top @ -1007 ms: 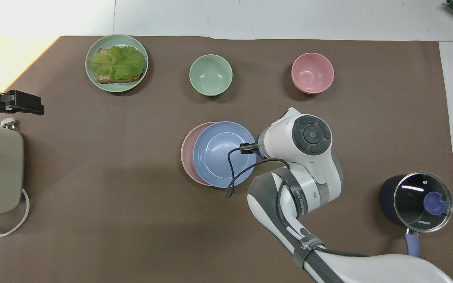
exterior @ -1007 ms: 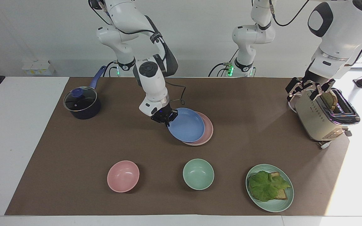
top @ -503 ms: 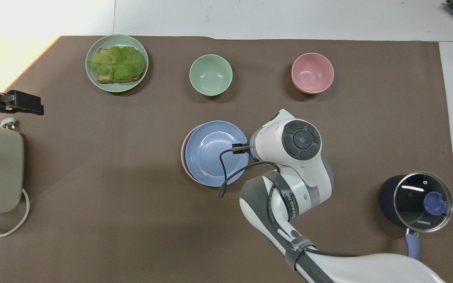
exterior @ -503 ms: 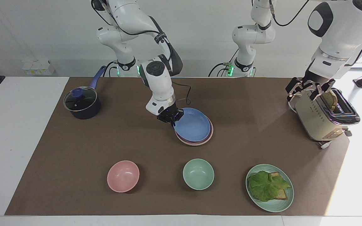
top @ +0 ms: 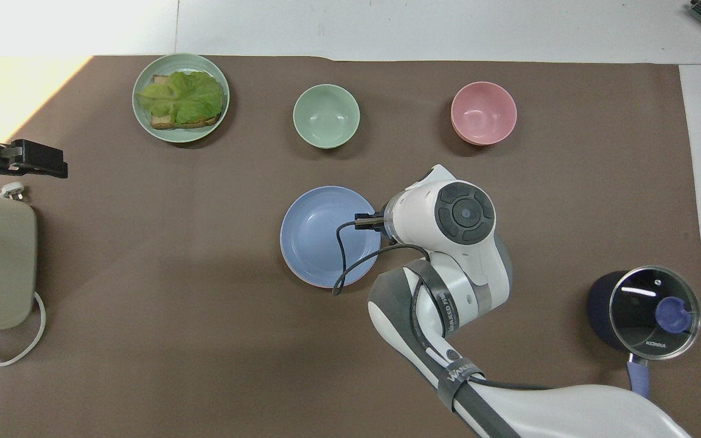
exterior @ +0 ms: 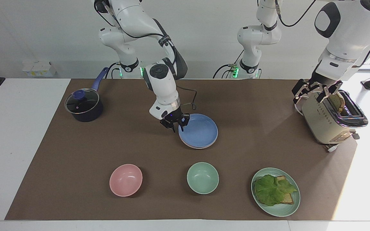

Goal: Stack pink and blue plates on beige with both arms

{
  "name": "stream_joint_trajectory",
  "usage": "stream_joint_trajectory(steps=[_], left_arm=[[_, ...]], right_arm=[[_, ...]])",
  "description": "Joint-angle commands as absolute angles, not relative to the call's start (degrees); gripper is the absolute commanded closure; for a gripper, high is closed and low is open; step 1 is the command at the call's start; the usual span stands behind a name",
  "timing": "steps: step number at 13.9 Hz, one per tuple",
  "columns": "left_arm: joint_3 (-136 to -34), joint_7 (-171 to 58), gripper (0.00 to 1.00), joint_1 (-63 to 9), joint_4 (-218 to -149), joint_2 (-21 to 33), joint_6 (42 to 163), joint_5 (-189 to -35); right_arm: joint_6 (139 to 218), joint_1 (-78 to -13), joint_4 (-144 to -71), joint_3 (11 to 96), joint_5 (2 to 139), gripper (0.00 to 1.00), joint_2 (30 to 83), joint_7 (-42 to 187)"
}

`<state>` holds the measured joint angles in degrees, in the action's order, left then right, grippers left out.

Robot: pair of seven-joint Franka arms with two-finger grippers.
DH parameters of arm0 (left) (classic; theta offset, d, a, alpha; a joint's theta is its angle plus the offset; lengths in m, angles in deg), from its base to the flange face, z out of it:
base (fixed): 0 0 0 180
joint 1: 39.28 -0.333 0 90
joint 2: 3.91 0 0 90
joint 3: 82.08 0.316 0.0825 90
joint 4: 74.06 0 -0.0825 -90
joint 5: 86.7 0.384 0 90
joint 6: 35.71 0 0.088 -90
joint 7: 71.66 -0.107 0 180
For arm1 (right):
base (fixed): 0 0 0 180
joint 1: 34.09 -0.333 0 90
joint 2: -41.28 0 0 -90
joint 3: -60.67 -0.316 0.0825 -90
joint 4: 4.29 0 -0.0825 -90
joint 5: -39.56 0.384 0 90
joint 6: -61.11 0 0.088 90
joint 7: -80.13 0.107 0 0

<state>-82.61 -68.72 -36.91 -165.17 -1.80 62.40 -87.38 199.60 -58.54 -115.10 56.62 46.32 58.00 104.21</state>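
Observation:
The blue plate (exterior: 201, 131) (top: 326, 236) lies flat on top of the pink plate (exterior: 198, 148), of which only a thin rim shows underneath. The beige plate is hidden under these two. My right gripper (exterior: 176, 127) hangs low at the blue plate's rim toward the right arm's end of the table. It is open and holds nothing. In the overhead view its wrist covers it. My left gripper (exterior: 315, 92) (top: 28, 161) waits open above the toaster.
A beige toaster (exterior: 331, 120) with bread in it stands at the left arm's end. A lidded dark pot (exterior: 83, 106) sits at the right arm's end. Farther from the robots are a pink bowl (exterior: 126, 180), a green bowl (exterior: 202, 178) and a green plate (exterior: 283, 208) with lettuce and bread.
My right gripper carried the blue plate toward the left arm's end and lowered it squarely onto the pink plate, then opened. The left arm has not moved.

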Motion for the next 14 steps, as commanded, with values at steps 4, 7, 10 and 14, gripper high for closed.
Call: stream_joint_trajectory(steps=[4,7,10,14], left_arm=[[-83.14,-69.37,0.0,-37.52,-165.38,-2.24,61.67,-86.44],[-83.05,-69.37,0.0,-37.52,-165.38,-2.24,61.67,-86.44],[-83.05,-69.28,0.0,-37.52,-165.38,-2.24,61.67,-86.44],[-83.05,-69.37,0.0,-37.52,-165.38,-2.16,61.67,-86.44]], right_arm=[[193.14,-53.88,-114.42,57.16,44.57,0.0,50.79,106.32],[186.46,-47.56,-114.33,57.33,44.48,0.0,45.25,104.66],[182.32,-39.82,-114.16,57.51,44.39,0.0,40.24,104.04],[171.27,-32.34,-107.5,57.33,39.05,0.0,38.38,99.65]])
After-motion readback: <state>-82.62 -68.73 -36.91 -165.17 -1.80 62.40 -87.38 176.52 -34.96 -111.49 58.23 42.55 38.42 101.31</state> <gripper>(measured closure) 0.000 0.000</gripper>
